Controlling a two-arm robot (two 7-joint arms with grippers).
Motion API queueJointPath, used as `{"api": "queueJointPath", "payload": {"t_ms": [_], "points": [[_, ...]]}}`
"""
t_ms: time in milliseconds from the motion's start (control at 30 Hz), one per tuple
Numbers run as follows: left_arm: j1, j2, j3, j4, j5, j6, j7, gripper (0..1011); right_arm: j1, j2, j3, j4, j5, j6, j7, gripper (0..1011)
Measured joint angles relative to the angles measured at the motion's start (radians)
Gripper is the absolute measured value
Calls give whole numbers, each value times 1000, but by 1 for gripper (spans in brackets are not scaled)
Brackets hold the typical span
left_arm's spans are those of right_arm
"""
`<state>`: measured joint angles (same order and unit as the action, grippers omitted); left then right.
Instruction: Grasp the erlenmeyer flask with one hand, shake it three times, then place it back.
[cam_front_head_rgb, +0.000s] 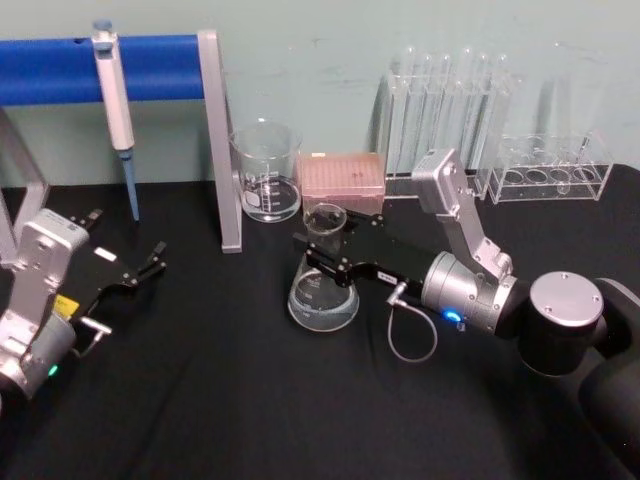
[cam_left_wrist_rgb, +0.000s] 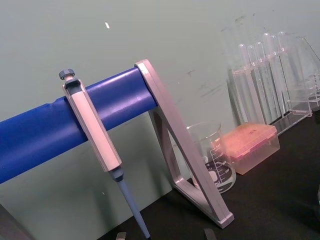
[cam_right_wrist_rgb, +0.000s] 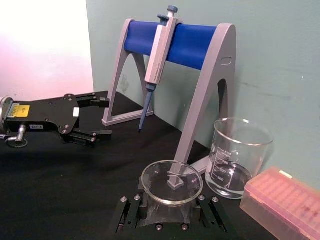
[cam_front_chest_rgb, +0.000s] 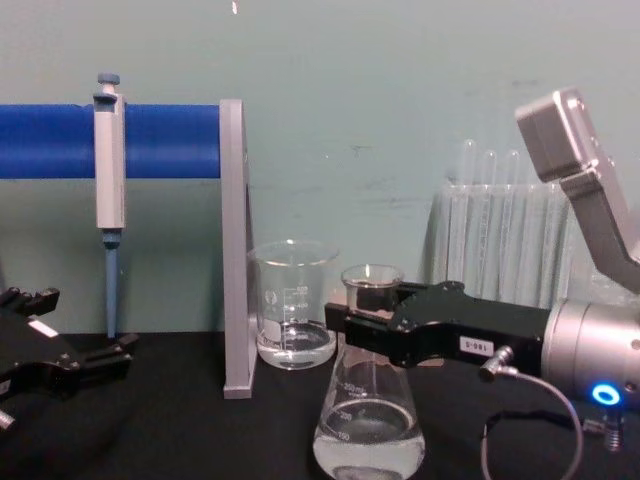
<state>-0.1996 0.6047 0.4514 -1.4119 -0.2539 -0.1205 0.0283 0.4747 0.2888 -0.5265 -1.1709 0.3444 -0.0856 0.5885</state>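
Observation:
The erlenmeyer flask (cam_front_head_rgb: 323, 298) is held just above the black table near the centre, with some clear liquid in its wide base (cam_front_chest_rgb: 369, 450). My right gripper (cam_front_head_rgb: 322, 254) reaches in from the right and is shut on the flask's neck just below the rim; the chest view shows its black jaws (cam_front_chest_rgb: 365, 322) clamped at that height. In the right wrist view the flask's rim (cam_right_wrist_rgb: 171, 181) sits between the two fingers. My left gripper (cam_front_head_rgb: 140, 268) rests open and empty at the table's left, also seen from across the table (cam_right_wrist_rgb: 102, 117).
A glass beaker (cam_front_head_rgb: 267, 170) stands just behind the flask, next to the grey leg of the pipette stand (cam_front_head_rgb: 222, 140), which holds a pipette (cam_front_head_rgb: 115, 100). A pink tip box (cam_front_head_rgb: 343, 180), a test tube rack (cam_front_head_rgb: 450, 100) and a clear rack (cam_front_head_rgb: 555, 175) line the back.

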Motion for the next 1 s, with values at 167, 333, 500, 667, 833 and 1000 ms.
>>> {"api": "queueJointPath", "payload": {"t_ms": [167, 333, 500, 667, 833, 1000], "points": [[0, 0, 0, 0, 0, 0, 0, 1001, 3, -4, -2, 11, -1, 0, 1, 451], [0, 0, 0, 0, 0, 0, 0, 1001, 5, -7, -3, 18, -1, 4, 2, 451], [0, 0, 0, 0, 0, 0, 0, 1001, 7, -8, -5, 23, -2, 9, 3, 451], [0, 0, 0, 0, 0, 0, 0, 1001, 10, -10, -6, 30, -3, 10, 3, 451], [0, 0, 0, 0, 0, 0, 0, 1001, 10, -11, -6, 33, -5, 11, 3, 451], [0, 0, 0, 0, 0, 0, 0, 1001, 10, -12, -6, 36, -6, 12, 2, 451]]}}
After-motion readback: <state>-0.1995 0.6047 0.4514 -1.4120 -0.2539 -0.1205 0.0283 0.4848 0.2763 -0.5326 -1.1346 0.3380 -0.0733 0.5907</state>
